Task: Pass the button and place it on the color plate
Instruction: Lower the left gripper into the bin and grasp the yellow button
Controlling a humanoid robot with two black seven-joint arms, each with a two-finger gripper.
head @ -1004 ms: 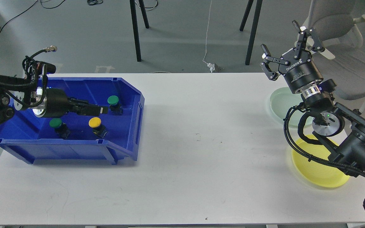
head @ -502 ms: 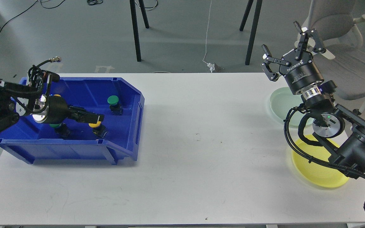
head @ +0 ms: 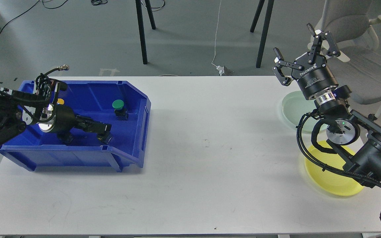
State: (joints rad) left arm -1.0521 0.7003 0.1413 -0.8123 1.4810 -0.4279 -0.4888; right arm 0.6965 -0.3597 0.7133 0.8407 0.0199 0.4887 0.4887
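Observation:
A blue bin (head: 143, 116) stands on the left of the white table (head: 210, 148). A green button (head: 118, 105) stands in it near the right wall. A bit of a yellow button (head: 60, 100) shows behind my left arm. My left gripper (head: 105, 129) is low in the bin, over the spot where another yellow button stood. That button is hidden, and the dark fingers cannot be told apart. My right gripper (head: 293, 39) is open and empty, raised above the pale green plate (head: 291, 106). A yellow plate (head: 332, 180) lies in front of it.
My right arm crosses over both plates at the table's right edge. A grey chair (head: 359, 49) stands behind the right side. Black stand legs (head: 142, 33) are on the floor beyond the table.
My left gripper has dropped lower into the bin, onto the yellow button, which it now covers, as my arm covers the front green one. The right gripper has barely moved.

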